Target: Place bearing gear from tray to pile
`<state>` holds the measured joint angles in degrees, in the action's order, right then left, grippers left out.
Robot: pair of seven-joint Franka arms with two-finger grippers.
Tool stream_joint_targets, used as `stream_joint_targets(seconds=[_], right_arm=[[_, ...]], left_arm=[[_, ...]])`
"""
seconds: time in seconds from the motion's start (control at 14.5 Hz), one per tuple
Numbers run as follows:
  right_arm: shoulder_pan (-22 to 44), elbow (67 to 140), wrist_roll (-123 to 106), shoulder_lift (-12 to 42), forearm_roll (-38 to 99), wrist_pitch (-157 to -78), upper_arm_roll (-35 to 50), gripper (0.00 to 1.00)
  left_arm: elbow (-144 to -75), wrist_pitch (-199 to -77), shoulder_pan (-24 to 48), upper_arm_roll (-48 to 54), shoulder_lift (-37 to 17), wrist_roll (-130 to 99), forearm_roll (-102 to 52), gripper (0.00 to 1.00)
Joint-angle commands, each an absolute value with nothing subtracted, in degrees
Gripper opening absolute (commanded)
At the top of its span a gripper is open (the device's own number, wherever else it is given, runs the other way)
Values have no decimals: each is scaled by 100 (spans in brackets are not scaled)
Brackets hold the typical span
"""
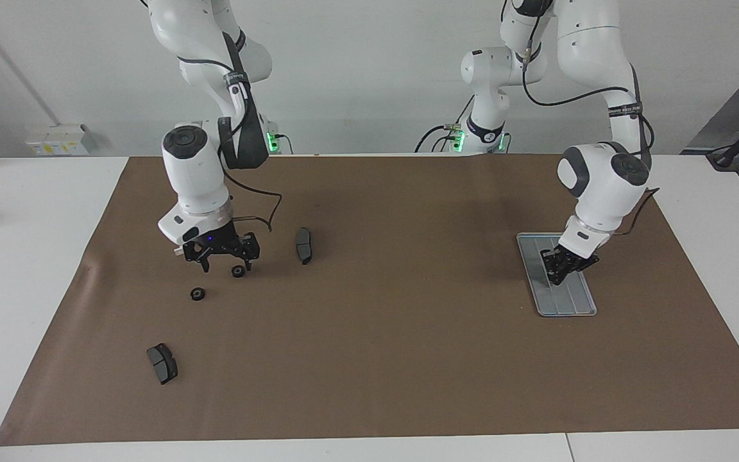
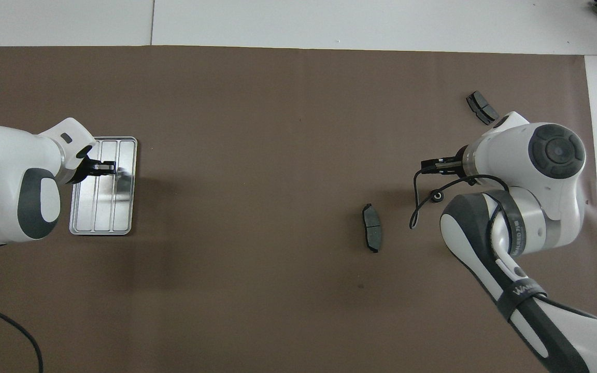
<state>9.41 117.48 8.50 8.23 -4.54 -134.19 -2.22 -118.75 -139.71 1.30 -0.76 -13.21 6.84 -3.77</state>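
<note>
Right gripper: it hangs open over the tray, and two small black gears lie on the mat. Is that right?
No. The facing view shows the right gripper hanging open over the brown mat, not the tray. The two small black gears do lie on the mat.

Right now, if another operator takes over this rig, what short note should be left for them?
Left gripper: shut, low over the tray. No gear shows on the tray; whether the fingers hold one cannot be seen.
Right gripper: open, over the mat at the right arm's end.
Done: one bearing gear lies on the mat under the right gripper, and a second gear lies beside it, between the two brake pads.
Left: check the left gripper and carry any gear it holds to the pile.
</note>
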Motion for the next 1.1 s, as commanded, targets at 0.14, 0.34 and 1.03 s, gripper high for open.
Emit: stream_joint_targets(seconds=[0.14,0.34,1.03], right_arm=[[932,11392,1081,721,-404,-12940,-167,100],[897,10664,1081,581,-352,-11878,-167,100],[844,9729,1002,580,-316,-10915,-167,100]], left_arm=[[-11689,-14483,842,-132,-1353,442,-413,0],[-11244,-14528,1650,-141,-1782,-621,-378,0],[-9477,-14642,2936,-114,-3031,-2549,-246,0]])
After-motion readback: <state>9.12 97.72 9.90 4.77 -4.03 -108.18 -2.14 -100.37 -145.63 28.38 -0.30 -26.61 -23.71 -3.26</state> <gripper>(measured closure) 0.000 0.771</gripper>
